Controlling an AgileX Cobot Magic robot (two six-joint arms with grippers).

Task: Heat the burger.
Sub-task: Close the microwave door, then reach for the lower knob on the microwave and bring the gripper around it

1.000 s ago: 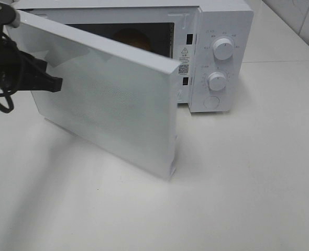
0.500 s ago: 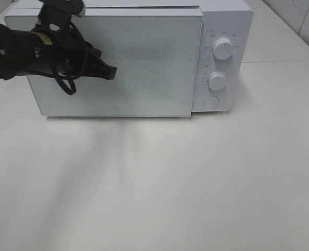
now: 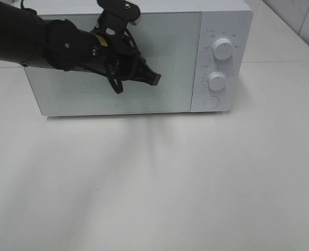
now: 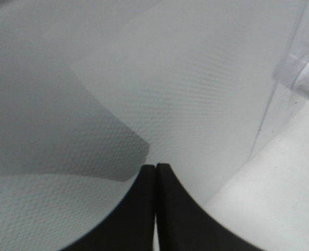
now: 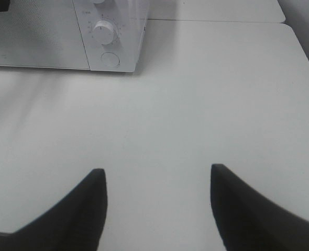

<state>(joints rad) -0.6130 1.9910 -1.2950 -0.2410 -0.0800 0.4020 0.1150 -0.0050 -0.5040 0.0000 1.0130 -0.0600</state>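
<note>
facing microwave door (image 3: 171,52), left gripper (image 3: 154,79) pinched

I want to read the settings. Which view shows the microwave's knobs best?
Exterior high: the upper knob and lower knob both show whole, from the front. Right wrist shows the lower knob far off, the upper one cut off. Left wrist shows mostly the door.
</note>
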